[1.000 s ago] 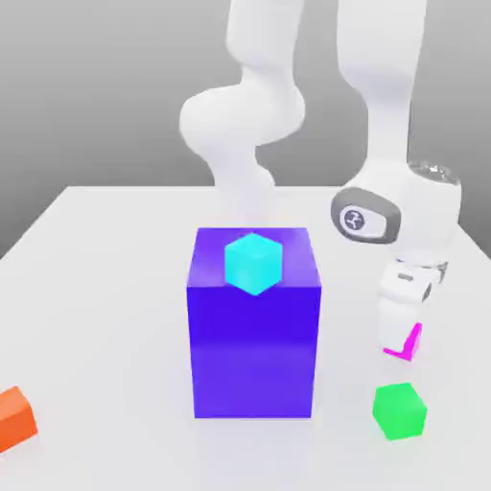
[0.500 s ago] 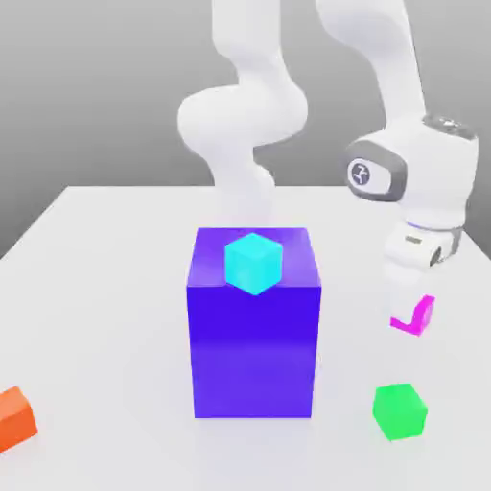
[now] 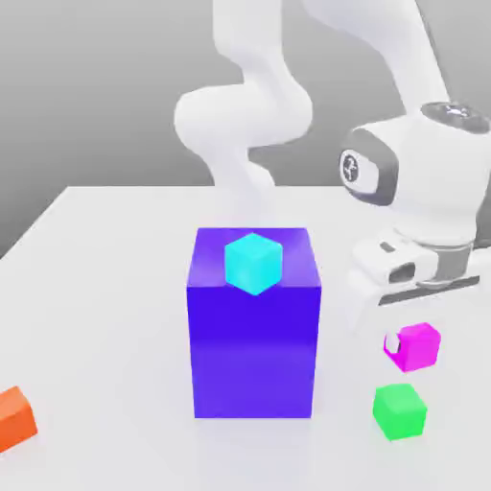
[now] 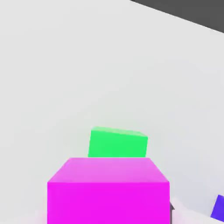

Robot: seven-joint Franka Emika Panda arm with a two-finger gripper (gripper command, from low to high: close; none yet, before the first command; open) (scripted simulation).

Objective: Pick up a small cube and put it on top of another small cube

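Magenta cube (image 3: 417,347), one of four small cubes, is sitting in the grasp of the end effector (image 3: 410,343) on the exterior view's right. The end effector is closing narrowly on it, with a pale fingertip showing against its side. Whether the cube's underside is touching the table (image 3: 96,316) is something I cannot tell.

The scene is holding one magenta cube, one green cube (image 3: 400,410), one cyan cube (image 3: 253,263), one orange cube (image 3: 14,419) and one big blue-violet block (image 3: 253,355), with one white arm (image 3: 240,115) reaching over one table. The green cube is lying on the table, appearing just below the magenta one in the exterior view. The block is standing upright near the middle, and the cyan cube is appearing at its top, overlapping the top face and its front edge.

The exterior view is giving the block's front and top, the cyan cube, the bends of the arm, and the orange cube being cut by that view's left edge. The hand view is giving the magenta cube close up, its near face and another face showing, partly covering the green cube. It is also taking in a small corner of the block and a dark area (image 4: 188,11) beyond the pale table surface.
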